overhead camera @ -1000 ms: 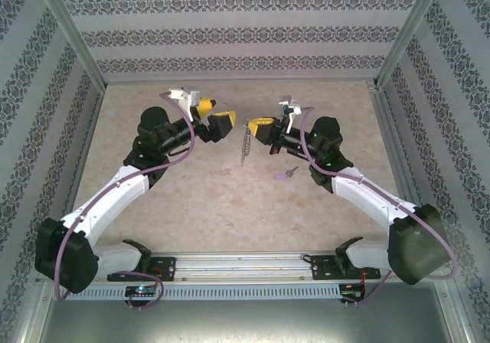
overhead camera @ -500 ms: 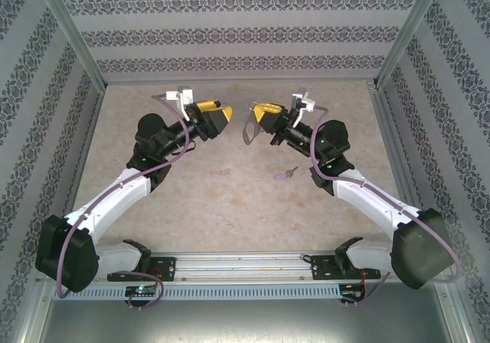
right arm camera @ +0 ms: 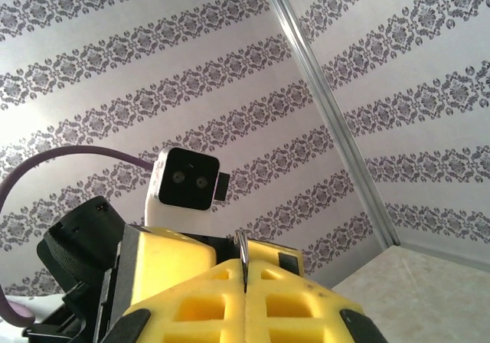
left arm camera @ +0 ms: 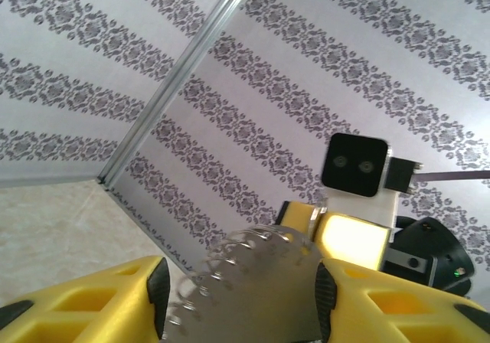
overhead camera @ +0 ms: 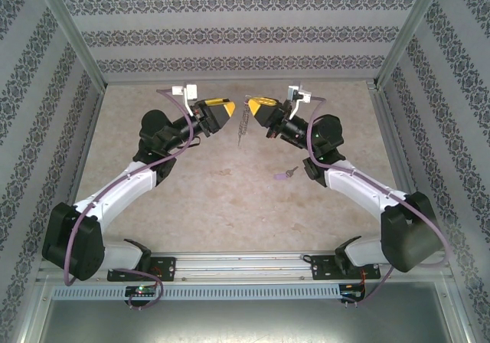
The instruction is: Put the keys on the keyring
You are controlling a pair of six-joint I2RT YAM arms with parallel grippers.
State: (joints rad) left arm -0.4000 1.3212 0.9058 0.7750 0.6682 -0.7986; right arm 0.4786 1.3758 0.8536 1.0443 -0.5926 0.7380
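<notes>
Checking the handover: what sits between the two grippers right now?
The keyring hangs there from the shut right gripper, with the left gripper holding its open fingers just short of it, as the top and left wrist views show.

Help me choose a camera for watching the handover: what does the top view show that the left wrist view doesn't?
Top, not left wrist: the key lying on the table, well clear of the ring. Left wrist, not top: the ring sits just beyond the gap between the left fingers, chain links visible. Both: the ring, the right gripper holding it, the left gripper beside it.
</notes>
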